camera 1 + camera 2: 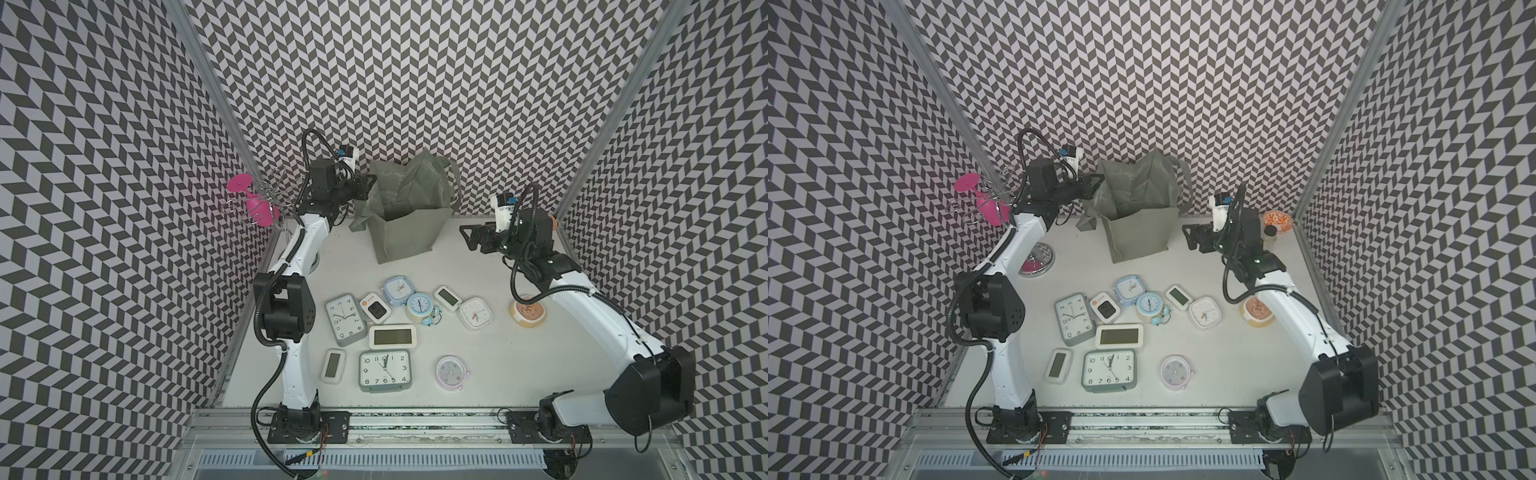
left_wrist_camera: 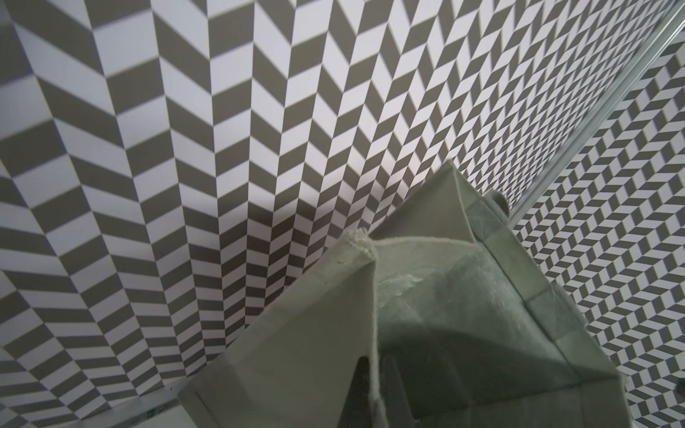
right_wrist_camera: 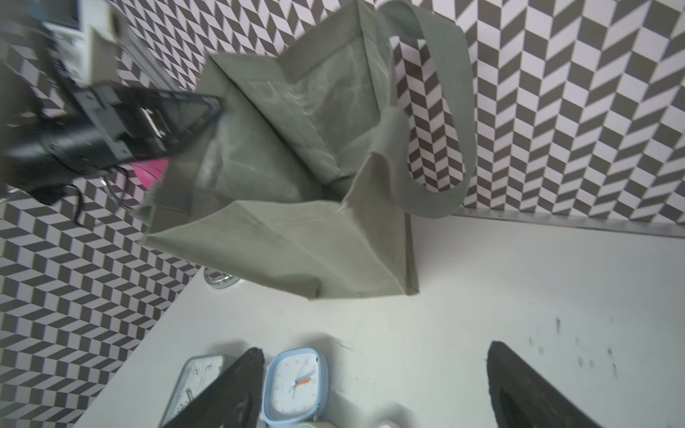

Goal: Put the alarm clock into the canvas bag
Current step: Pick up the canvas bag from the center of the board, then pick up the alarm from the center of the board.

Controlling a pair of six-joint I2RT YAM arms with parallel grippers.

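Now my left gripper is clamped on the rim of the canvas bag, upper centre of the frame, which stands upright, mouth upward. My right gripper hangs right of it, jaws apart, empty. On the desk, lower left of that gripper, the blue square alarm clock lies face up among others. It is near-square, with no real long axis, and my right arm is the nearer, I judge.
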